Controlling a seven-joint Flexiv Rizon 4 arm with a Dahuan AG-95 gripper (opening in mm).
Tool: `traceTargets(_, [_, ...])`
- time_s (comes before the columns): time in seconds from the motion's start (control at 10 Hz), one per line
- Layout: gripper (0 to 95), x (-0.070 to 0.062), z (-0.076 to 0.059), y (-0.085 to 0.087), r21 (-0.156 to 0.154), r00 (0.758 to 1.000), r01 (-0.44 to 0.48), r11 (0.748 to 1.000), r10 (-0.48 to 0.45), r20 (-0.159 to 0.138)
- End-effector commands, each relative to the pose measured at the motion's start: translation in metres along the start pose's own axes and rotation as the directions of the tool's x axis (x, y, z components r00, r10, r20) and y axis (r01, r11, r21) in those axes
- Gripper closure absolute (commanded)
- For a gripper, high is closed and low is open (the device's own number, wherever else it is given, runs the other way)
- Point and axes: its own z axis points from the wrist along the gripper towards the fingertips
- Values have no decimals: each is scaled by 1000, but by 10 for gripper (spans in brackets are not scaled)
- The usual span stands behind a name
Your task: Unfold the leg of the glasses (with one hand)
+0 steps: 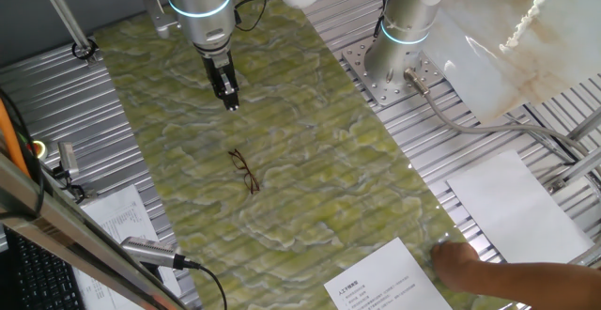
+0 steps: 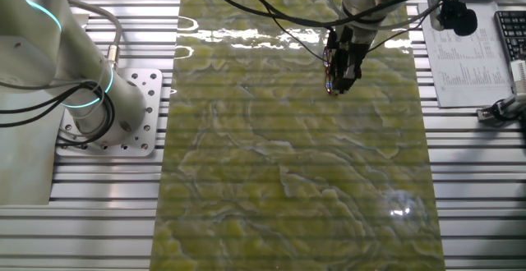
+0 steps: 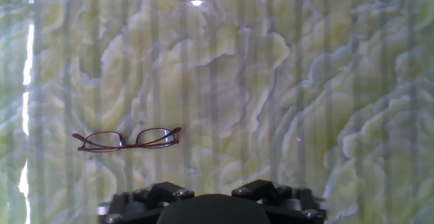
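The glasses lie flat on the green marbled mat, small, with a thin dark frame and both legs folded against it. In the hand view the glasses lie left of centre, with the leg along the frame. My gripper hangs above the mat, up and slightly left of the glasses, well clear of them. Its fingers taper to one narrow tip and hold nothing. It also shows in the other fixed view, where the frame of the glasses shows right beside the fingers. In the hand view the gripper shows only at the bottom edge.
My own arm's base stands on the metal table right of the mat. A bare human hand rests at the lower right near white paper sheets. A printed sheet and cables lie on the left.
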Motion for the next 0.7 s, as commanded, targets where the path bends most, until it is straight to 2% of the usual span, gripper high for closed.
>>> traceTargets(0.1, [950,1,0,-1,-2,1000,4,1000,-4,5])
traceTargets(0.7, [950,1,0,-1,-3,999,32,999,-32,1])
